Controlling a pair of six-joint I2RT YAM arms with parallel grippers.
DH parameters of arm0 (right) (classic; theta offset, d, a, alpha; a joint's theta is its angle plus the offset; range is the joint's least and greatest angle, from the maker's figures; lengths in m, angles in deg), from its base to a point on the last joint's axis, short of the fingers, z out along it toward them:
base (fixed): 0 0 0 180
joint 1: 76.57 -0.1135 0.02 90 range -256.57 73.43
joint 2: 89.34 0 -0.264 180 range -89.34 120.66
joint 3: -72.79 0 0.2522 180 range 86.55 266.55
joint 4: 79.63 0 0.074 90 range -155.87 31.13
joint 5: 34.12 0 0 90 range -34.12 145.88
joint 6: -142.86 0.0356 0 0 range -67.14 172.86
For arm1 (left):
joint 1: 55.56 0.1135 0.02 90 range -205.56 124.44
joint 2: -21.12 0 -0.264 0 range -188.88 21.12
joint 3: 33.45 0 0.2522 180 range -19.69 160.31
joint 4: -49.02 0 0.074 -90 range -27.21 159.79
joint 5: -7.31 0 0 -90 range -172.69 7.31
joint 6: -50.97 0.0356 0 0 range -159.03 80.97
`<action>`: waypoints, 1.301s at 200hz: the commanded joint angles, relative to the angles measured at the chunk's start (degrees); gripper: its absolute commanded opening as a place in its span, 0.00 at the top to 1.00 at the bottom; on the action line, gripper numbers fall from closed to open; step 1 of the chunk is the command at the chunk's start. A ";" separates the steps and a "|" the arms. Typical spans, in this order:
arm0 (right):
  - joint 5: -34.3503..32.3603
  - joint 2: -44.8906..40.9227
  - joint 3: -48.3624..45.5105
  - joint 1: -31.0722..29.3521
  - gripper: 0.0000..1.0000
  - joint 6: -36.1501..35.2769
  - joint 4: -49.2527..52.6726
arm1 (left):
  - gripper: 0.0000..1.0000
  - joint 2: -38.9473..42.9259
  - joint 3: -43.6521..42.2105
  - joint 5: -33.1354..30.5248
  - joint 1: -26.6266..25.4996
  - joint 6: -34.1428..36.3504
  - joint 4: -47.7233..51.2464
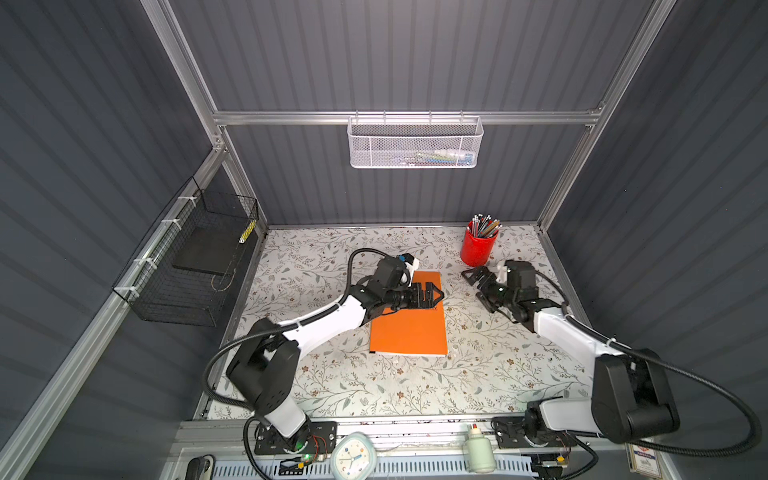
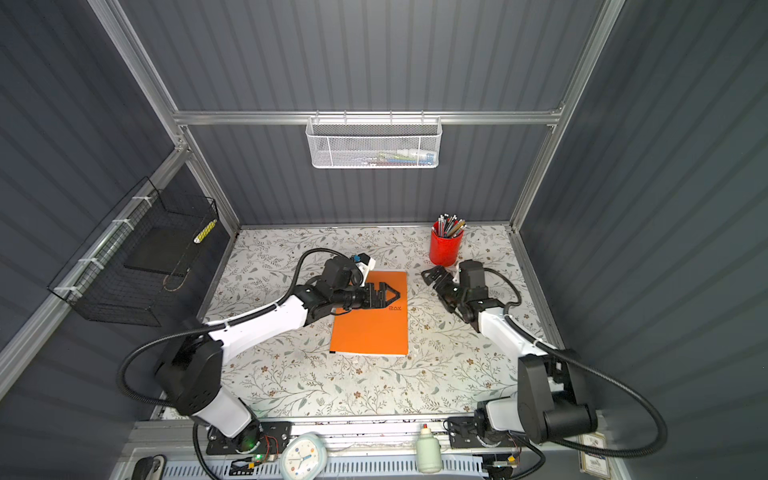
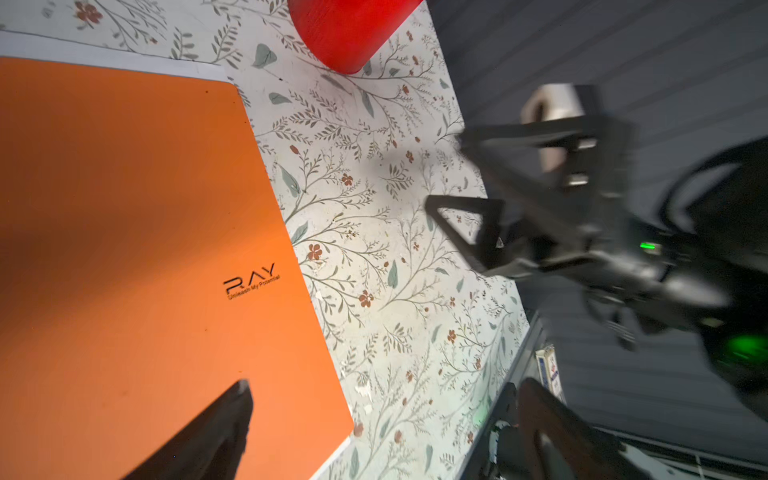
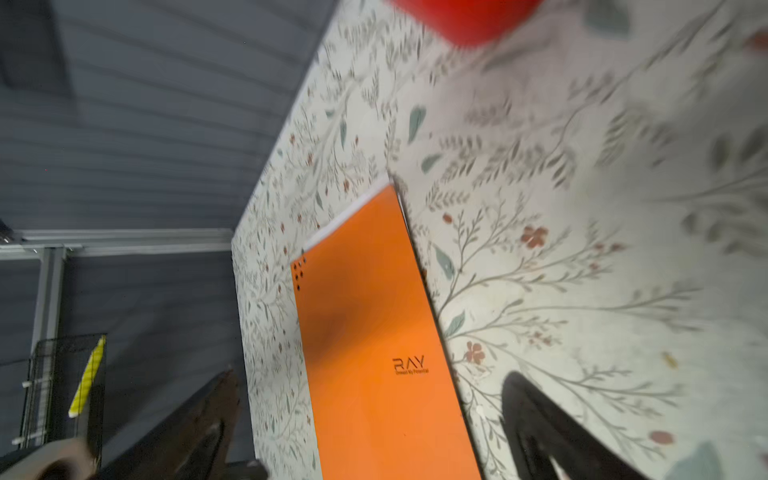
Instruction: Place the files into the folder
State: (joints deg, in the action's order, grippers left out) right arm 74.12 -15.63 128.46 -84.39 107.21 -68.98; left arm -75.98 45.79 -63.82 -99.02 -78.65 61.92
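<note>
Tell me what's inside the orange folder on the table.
The folder lies closed, so its inside is covered. Only thin white paper edges poke out along its rim; how many sheets there are, or what is printed on them, cannot be seen.

The folder [image 1: 409,328] has a smooth, matt orange cover that looks like thin plastic. The sheets [image 3: 104,56] showing at its edge are plain white paper. The table [image 1: 332,386] has a matt, flower-printed covering. The red cup [image 1: 478,251] looks finely ribbed and dull. The white basket [image 1: 415,145] is painted metal mesh, and the black basket [image 1: 174,307] is thin wire. The frame rails [image 1: 270,117] are silvery metal with a satin sheen.
</note>
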 commanded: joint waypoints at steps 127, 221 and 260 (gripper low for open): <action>-24.29 -17.02 -4.37 5.69 0.01 -35.10 7.89 | 0.00 41.00 -31.23 -72.03 10.69 21.38 0.59; -23.79 -1.32 -26.09 11.85 0.01 -47.55 -46.89 | 0.00 18.28 -47.33 -69.76 29.70 34.60 -43.02; -16.79 5.70 -22.66 14.40 0.01 -47.70 -46.55 | 0.00 9.09 -48.89 -58.09 31.92 36.83 -60.85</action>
State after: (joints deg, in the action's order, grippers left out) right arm 51.54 -11.37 103.98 -70.68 61.72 -108.74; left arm -62.90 -2.76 -129.04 -68.38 -44.23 20.28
